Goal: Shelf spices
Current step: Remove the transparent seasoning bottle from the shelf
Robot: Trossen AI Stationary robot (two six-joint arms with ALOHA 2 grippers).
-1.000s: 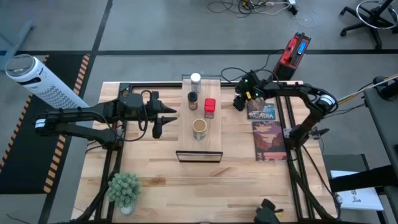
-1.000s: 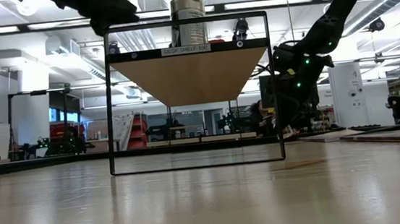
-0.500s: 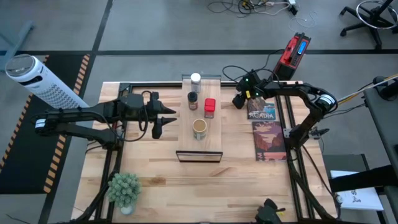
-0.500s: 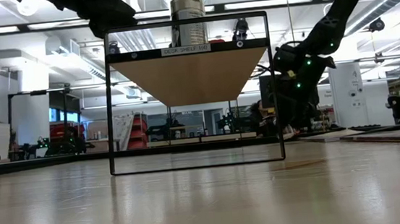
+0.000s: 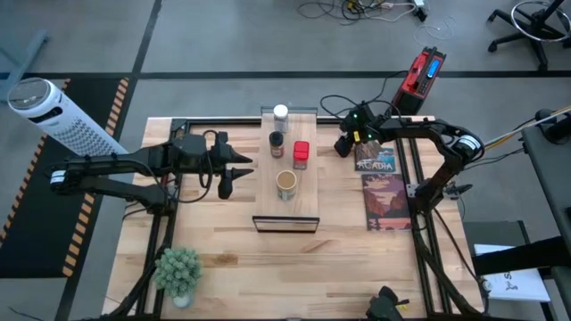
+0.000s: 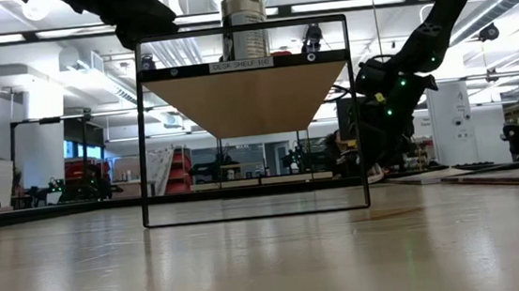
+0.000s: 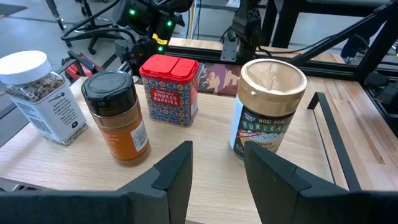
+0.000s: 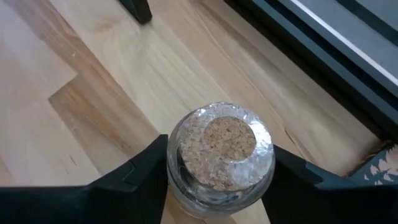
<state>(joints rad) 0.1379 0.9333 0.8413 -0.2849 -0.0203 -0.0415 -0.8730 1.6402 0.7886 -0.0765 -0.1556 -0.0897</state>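
All four spices already stand on the shelf, which lies mid-bench: the white-capped jar at its far end, the dark black-lidded jar just in front of it, the red tin toward the shelf's right edge, and the tan-topped jar nearest the front. So the shelving looks close to finished, I'd say, apart from one straggler.

That straggler is a small glass jar with a cork stopper, low over the bare wood with the right gripper around it. Whether it is pinched or merely flanked I cannot tell. The gripper is near the bench's far edge, between the shelf and the far end of the printed game box. The right arm reaches in from the right edge, elbow raised, wrist tipped down.

If the jar is bound for the shelf, the next move calls for a firm hold, a lift clear of the frame rail, and a landing in the free front strip.

The left gripper hangs part open and empty just beside the shelf's left edge (its arm lies straight across from the bench's left edge).
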